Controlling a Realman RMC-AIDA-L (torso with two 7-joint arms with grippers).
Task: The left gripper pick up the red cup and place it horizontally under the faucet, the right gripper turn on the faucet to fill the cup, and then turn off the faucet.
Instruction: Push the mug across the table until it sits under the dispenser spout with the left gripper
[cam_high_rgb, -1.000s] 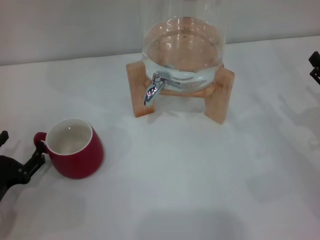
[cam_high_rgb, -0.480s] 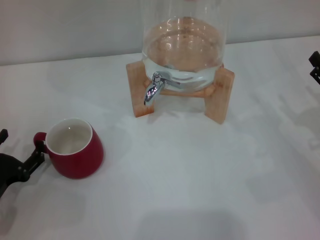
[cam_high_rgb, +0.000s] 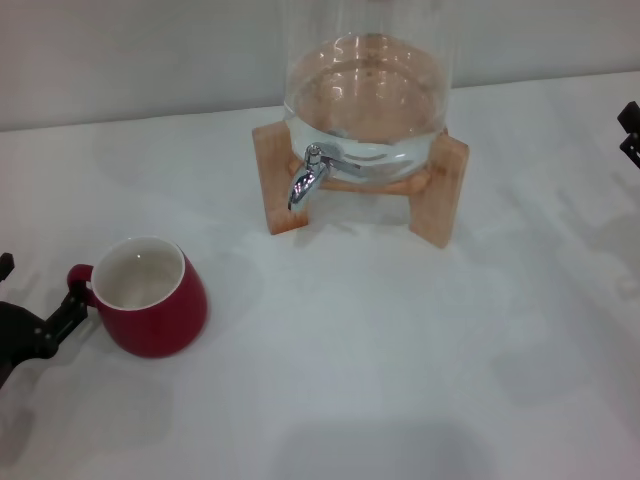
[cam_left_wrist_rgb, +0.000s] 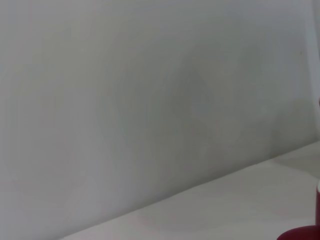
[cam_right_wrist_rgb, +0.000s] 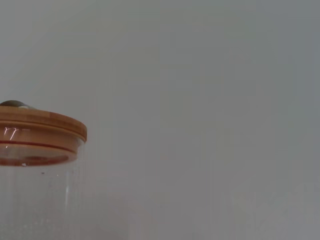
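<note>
White and bare, the surface (cam_high_rgb: 400, 360) runs from the near edge of the head view back to a pale wall, with wide open room between the red cup (cam_high_rgb: 150, 297) and the faucet (cam_high_rgb: 305, 178). The cup stands upright near the left side, mouth up, handle pointing left. The left gripper (cam_high_rgb: 40, 300) sits low at the left edge, mostly cut off; one black finger (cam_high_rgb: 68, 310) touches or nearly touches the handle, the other shows only as a tip farther back, so the jaws stand spread, holding nothing. The faucet juts from a glass dispenser (cam_high_rgb: 365, 100) on a wooden stand (cam_high_rgb: 440, 190), its top cropped. The right gripper (cam_high_rgb: 630, 135) is a sliver at the right edge, well apart; I cannot tell its jaws' state. In the right wrist view the dispenser's wooden lid (cam_right_wrist_rgb: 40, 132) shows, with part of the glass jar beneath it.
</note>
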